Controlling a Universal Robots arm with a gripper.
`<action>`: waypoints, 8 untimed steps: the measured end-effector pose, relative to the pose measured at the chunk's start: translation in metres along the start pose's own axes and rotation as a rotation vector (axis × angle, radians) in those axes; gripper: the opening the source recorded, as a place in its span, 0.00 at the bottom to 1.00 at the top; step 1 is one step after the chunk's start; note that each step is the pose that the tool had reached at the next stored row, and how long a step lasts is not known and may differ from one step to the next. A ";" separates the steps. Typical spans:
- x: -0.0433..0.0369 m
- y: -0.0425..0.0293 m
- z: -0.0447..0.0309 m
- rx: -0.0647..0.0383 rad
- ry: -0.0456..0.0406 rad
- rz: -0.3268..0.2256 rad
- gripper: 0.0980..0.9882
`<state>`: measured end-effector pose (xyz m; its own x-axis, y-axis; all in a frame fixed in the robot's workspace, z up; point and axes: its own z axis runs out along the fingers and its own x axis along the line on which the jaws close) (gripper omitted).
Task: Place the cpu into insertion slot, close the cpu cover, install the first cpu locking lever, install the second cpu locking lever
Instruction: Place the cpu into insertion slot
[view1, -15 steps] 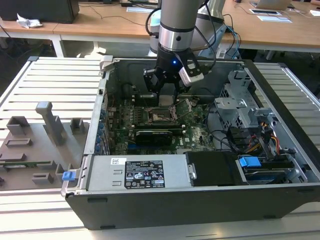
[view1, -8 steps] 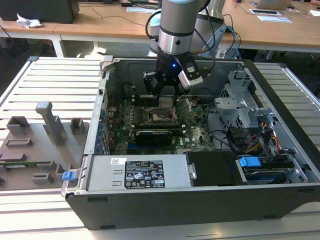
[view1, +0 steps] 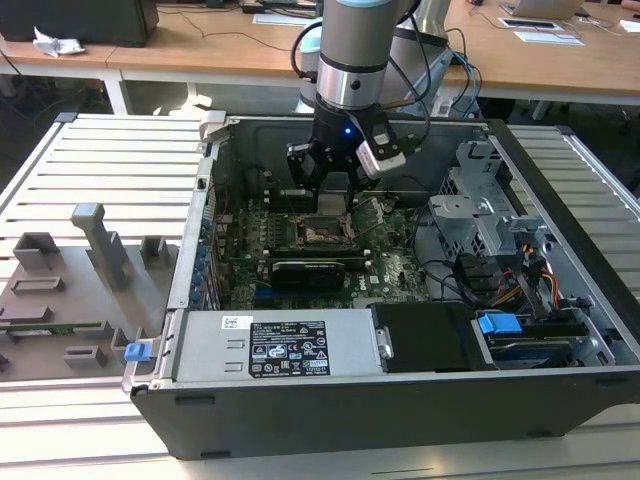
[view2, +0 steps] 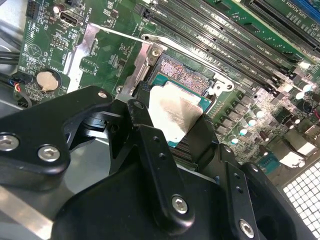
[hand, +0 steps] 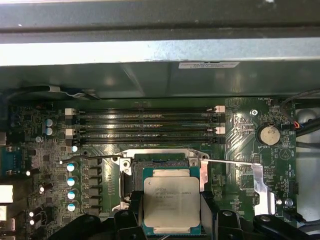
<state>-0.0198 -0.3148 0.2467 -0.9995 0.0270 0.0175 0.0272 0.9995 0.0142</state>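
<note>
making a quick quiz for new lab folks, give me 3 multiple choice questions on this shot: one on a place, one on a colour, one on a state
1. Where is the cpu?
A) on the grey tray beside the case
B) between the fingers of the gripper, over the insertion slot
C) on the power supply

2. What colour is the motherboard?
A) red
B) white
C) green

3. The gripper is:
A) open and empty
B) shut on the cpu
C) shut on a cable

1 B: both wrist views show it between the black fingers, over the slot.
2 C: the board is green.
3 B: the fingers press on opposite cpu edges.
</note>
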 end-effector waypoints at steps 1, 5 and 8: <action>0.0000 0.0000 0.0000 0.000 -0.0002 0.010 0.50; 0.0000 0.0000 0.0000 -0.001 -0.0008 0.052 0.50; 0.0000 0.0000 0.0000 0.000 -0.0010 0.071 0.50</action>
<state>-0.0198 -0.3148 0.2468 -0.9951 0.0978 0.0174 0.0981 0.9951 0.0135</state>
